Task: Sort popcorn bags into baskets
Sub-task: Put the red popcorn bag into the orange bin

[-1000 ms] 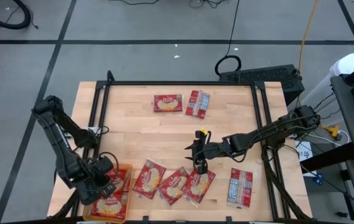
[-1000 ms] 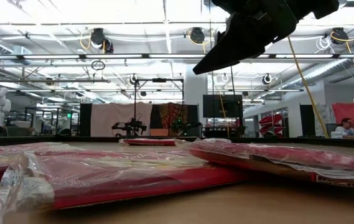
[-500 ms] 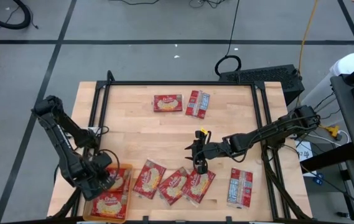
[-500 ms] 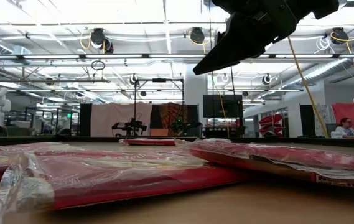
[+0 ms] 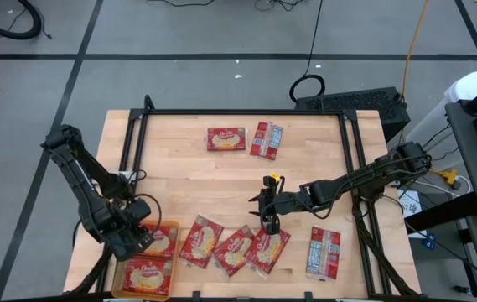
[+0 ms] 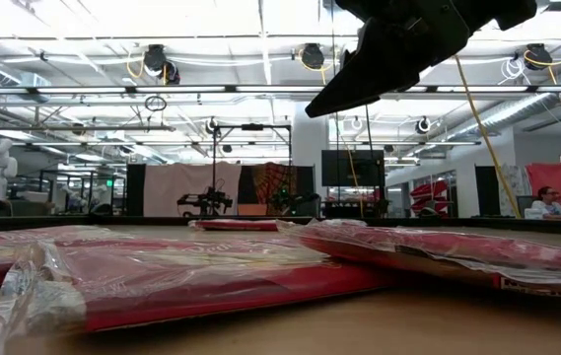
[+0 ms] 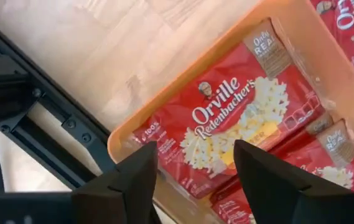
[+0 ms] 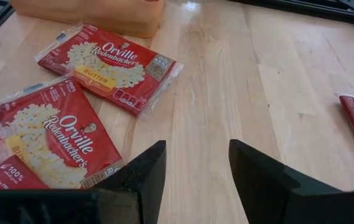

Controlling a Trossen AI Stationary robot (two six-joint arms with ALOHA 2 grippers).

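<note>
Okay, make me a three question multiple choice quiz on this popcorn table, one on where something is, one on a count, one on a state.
1. Where is the orange basket?
A. near left corner of the table
B. far right corner
C. table centre

2. How many popcorn bags lie together at the far edge?
A. five
B. none
C. two

3. How are the fingers of the left pincer?
A. shut on a bag
B. open, empty
C. shut on the basket wall

Answers:
1. A, the high view shows it at the near left corner, under the left arm.
2. C, one bag and a second lie side by side there.
3. B, the left wrist view shows its fingers spread above the bags in the basket, holding nothing.
</note>
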